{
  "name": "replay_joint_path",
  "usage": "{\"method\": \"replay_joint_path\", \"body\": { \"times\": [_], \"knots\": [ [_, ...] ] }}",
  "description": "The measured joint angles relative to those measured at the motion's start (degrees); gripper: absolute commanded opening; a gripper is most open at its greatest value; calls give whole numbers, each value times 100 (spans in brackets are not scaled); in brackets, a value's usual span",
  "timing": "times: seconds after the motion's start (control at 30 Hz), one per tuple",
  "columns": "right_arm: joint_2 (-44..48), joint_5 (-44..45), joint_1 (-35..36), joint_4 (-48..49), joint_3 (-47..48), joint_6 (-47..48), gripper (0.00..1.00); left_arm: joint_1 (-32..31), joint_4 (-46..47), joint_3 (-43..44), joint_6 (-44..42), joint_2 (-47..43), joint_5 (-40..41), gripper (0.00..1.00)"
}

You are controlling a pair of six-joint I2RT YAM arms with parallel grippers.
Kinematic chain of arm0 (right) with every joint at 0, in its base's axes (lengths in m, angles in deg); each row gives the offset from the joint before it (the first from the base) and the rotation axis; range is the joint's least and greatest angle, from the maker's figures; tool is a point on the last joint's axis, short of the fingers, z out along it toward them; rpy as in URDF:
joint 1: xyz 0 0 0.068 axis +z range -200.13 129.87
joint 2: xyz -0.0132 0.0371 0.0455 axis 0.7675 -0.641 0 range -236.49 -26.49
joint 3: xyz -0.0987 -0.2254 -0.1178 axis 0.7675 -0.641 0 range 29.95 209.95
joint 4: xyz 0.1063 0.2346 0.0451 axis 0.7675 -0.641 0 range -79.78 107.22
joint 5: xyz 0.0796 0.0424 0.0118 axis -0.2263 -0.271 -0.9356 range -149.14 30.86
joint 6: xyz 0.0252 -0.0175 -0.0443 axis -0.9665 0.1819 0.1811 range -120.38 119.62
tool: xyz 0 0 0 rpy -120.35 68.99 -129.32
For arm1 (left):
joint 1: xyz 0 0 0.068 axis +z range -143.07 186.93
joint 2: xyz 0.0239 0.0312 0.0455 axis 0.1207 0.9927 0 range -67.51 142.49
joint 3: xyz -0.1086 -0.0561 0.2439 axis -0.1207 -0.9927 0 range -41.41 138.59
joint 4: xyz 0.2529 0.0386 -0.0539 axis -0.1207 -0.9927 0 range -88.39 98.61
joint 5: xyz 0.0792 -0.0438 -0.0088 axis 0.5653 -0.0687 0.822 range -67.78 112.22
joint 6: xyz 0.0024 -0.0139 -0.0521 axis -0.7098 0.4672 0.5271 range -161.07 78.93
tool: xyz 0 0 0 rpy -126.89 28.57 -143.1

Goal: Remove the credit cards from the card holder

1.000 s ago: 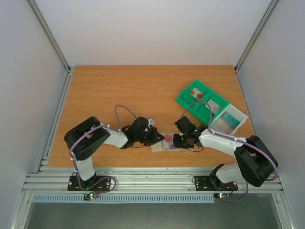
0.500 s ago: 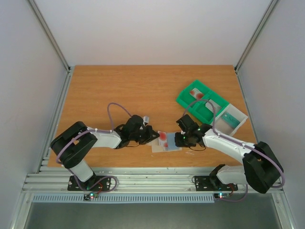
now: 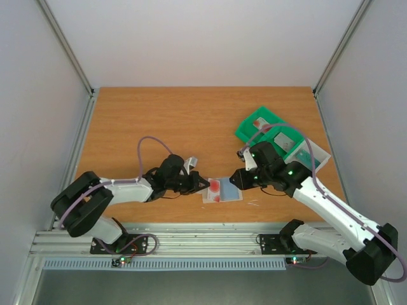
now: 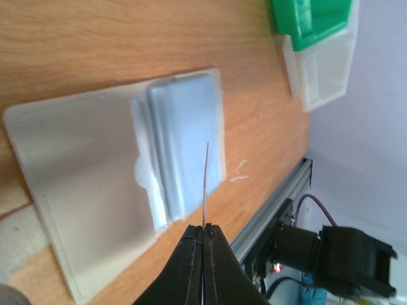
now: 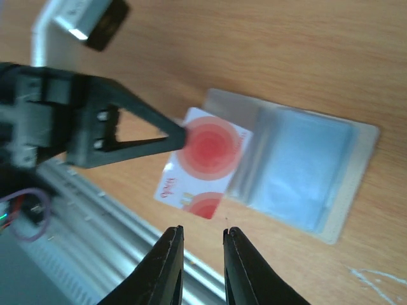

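The pale card holder (image 3: 227, 192) lies flat near the table's front edge, with blue-grey cards (image 4: 187, 136) in its pocket (image 5: 305, 168). My left gripper (image 3: 203, 185) is shut on a pinkish-red and white card (image 3: 215, 187). The left wrist view shows this card edge-on (image 4: 206, 184) between the closed fingers (image 4: 205, 227). In the right wrist view the card (image 5: 203, 162) is held tilted, and its far edge overlaps the holder's left pocket. My right gripper (image 3: 236, 180) is open and empty, raised above the holder's right side (image 5: 200, 234).
A bright green compartment tray (image 3: 262, 127) with a red card in it stands at the back right. A white tray (image 3: 315, 162) sits beside it, partly behind my right arm. The metal rail (image 5: 82, 210) runs along the front edge just below the card.
The left gripper has drawn the pinkish-red card leftward out of the holder. The right gripper has let go of the holder and lifted.
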Motion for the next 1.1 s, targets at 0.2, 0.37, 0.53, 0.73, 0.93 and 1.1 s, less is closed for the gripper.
{"method": "replay_joint_path", "body": {
  "times": [0.2,0.37,0.53,0.73,0.93,1.1],
  "knots": [
    [181,-1115,-9,-337,435,214,25,0,-214,-157,-463,-743,-426,0],
    [31,-1919,-11,-682,739,402,28,-2,-608,-210,-868,-1504,-844,1],
    [-24,-2358,-11,-927,1029,588,30,-46,-787,-267,-1110,-2033,-1390,0],
    [-315,-2677,-11,-979,1189,688,32,-219,-905,-455,-1130,-2465,-1836,0],
    [-621,-3049,-11,-887,1150,704,26,-323,-1086,-525,-1189,-2824,-2035,0],
    [-785,-3615,-11,-518,796,662,29,-341,-1091,-557,-1226,-2881,-2146,0]
  ]
}}
